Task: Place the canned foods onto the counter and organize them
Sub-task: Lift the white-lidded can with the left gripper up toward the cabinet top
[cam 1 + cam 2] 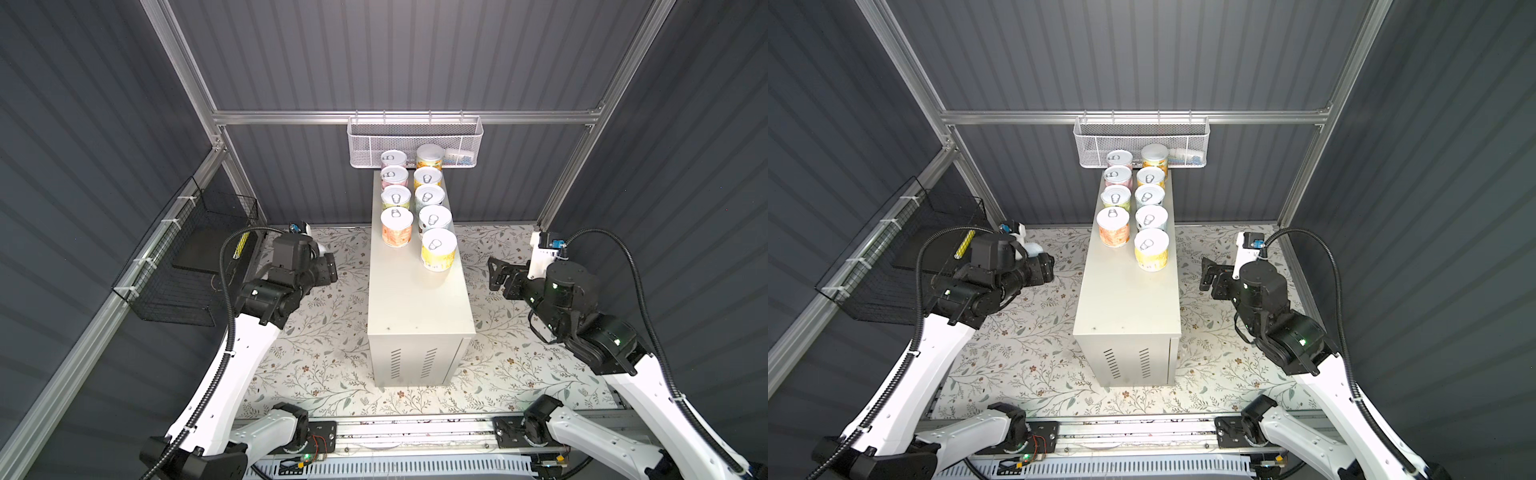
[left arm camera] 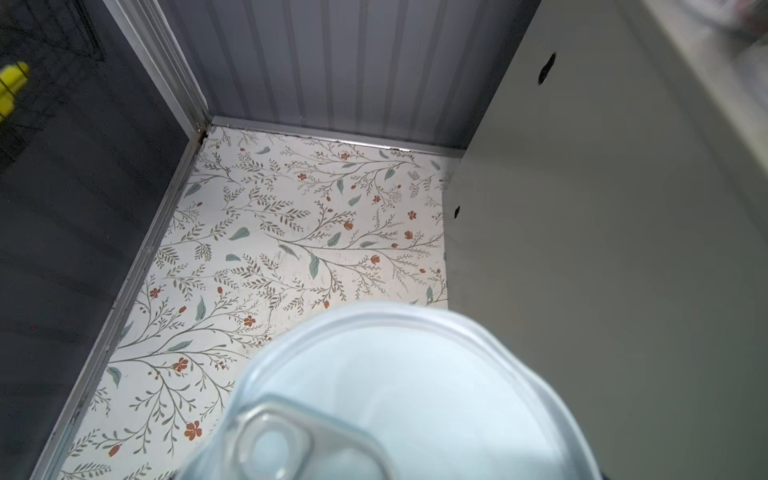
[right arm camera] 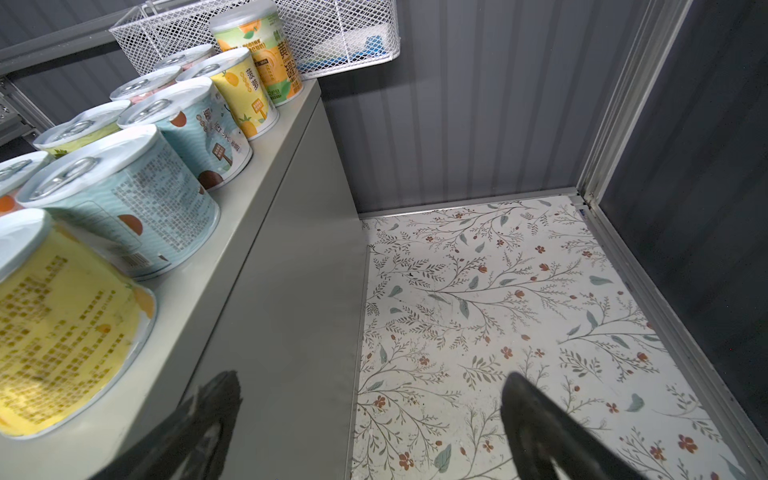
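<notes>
Gripping a pale blue can (image 2: 399, 399), seen very close in the left wrist view, the left hand (image 1: 1040, 259) hangs over the floral mat (image 1: 1025, 357) at the middle left of a top view, near the cream-white surface (image 1: 1125, 303). Nine more cans (image 1: 397, 226) stand upright in two rows on that surface, in the upper centre of both top views. The right hand (image 1: 496, 272), at the middle right, is spread wide and holds nothing.

Yellow can (image 3: 239, 95) reads 菠萝; tall orange-green can (image 3: 270, 58) 黄 (rest unreadable)
</notes>
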Motion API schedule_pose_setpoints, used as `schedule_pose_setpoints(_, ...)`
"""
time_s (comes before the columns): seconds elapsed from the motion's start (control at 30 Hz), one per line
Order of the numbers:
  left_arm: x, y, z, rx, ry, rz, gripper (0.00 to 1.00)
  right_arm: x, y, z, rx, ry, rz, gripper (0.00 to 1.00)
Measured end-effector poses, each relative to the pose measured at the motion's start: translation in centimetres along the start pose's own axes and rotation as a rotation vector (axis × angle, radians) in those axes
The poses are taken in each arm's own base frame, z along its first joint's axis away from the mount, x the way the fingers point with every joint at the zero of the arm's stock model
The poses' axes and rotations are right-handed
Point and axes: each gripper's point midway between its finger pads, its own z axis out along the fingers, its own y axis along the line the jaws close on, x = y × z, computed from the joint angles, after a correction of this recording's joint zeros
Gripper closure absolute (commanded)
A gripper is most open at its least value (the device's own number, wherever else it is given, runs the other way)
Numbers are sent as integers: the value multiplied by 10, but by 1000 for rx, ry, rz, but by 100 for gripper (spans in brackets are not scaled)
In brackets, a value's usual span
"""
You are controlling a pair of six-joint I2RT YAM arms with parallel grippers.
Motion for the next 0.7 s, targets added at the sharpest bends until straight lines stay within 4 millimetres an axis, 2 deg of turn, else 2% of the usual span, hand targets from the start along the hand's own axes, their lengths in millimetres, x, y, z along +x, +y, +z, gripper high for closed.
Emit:
schedule_pose_setpoints(0.23,-34,-24,-40,107,-33,77,100,-1,1,-2,-13,-5,12,1)
schedule_pose_setpoints(0.37,-48,-47,-50,190,-28,123,100,-1,2,-2,-19,-3,15,1)
schedule_pose_setpoints(0.5,-49,-75,-51,272,-3,184,100,-3,7,-2,-45,-9,31,1)
schedule_pose_setpoints(0.7,-31,-109,-50,357,62,265,100,-3,10,-3,-65,-7,39,1)
